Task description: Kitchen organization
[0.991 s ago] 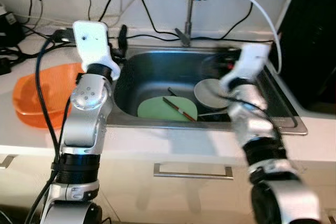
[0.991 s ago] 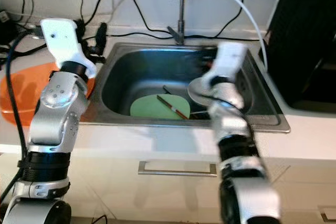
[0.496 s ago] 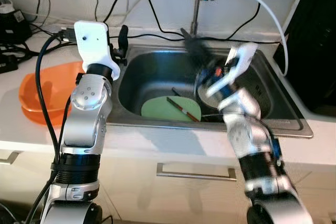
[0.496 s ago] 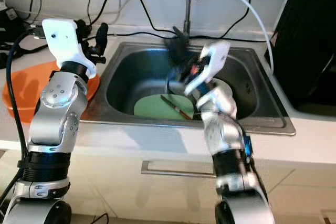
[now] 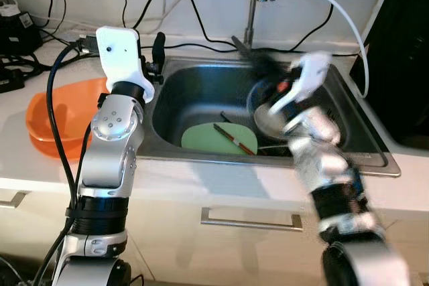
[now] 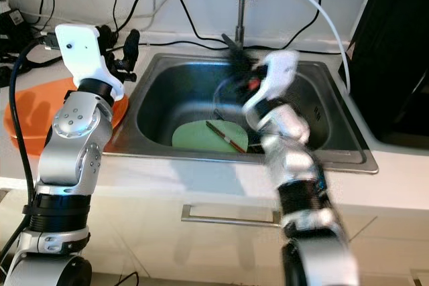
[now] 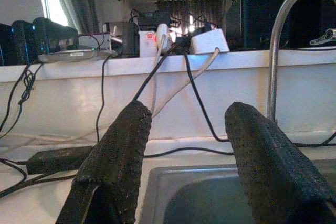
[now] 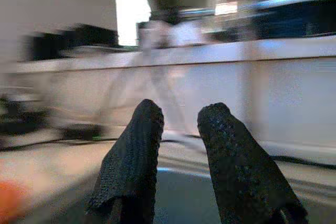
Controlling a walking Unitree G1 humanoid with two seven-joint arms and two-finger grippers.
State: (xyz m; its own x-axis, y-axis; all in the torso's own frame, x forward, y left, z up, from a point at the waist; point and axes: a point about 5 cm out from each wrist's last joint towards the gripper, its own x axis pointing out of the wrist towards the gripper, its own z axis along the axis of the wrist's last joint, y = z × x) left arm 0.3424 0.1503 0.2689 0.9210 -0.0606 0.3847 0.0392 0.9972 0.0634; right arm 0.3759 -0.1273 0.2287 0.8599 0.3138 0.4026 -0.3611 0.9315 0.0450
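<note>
Over the sink (image 5: 201,92), the right gripper (image 8: 178,124), fingers parted and empty, is held above the green plate (image 5: 218,140) with chopstick (image 5: 231,138); nearer than the left gripper (image 7: 184,145), also parted.

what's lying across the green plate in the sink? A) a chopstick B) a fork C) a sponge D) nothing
A: a thin dark chopstick with a reddish end lies slantwise across the green plate on the floor of the sink.
</note>
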